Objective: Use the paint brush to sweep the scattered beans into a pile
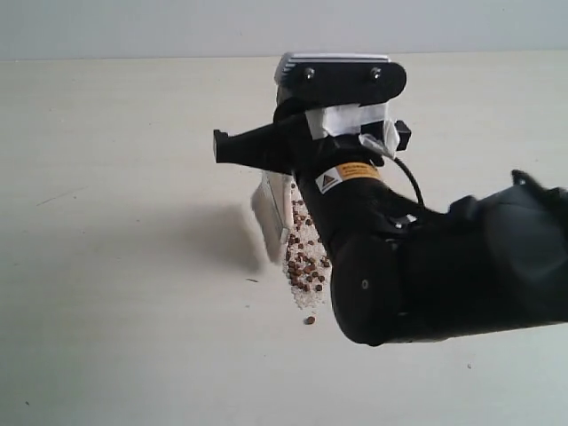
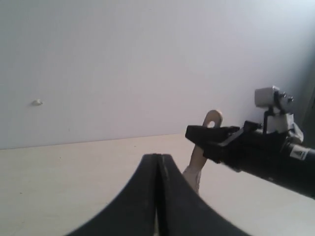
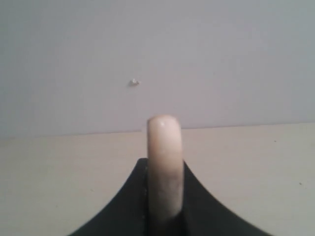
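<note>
The beans (image 1: 304, 262) lie in a narrow dark reddish-brown heap mixed with whitish crumbs, with one stray bean (image 1: 309, 320) just in front. The paint brush (image 1: 268, 217) stands upright with its pale bristles on the table at the heap's left side. My right gripper (image 1: 232, 146) is shut on its cream handle (image 3: 164, 147) from the side. The left wrist view shows the handle's end hole (image 2: 212, 119), the bristles (image 2: 193, 176) and the right gripper (image 2: 204, 133). My left gripper (image 2: 158, 158) is shut with nothing in it, and it does not show in the exterior view.
The pale cream table (image 1: 106, 222) stretches left of the brush. My bulky black right arm (image 1: 444, 266) covers the table at the right and hides part of the heap. A plain wall (image 2: 123, 59) stands behind the table.
</note>
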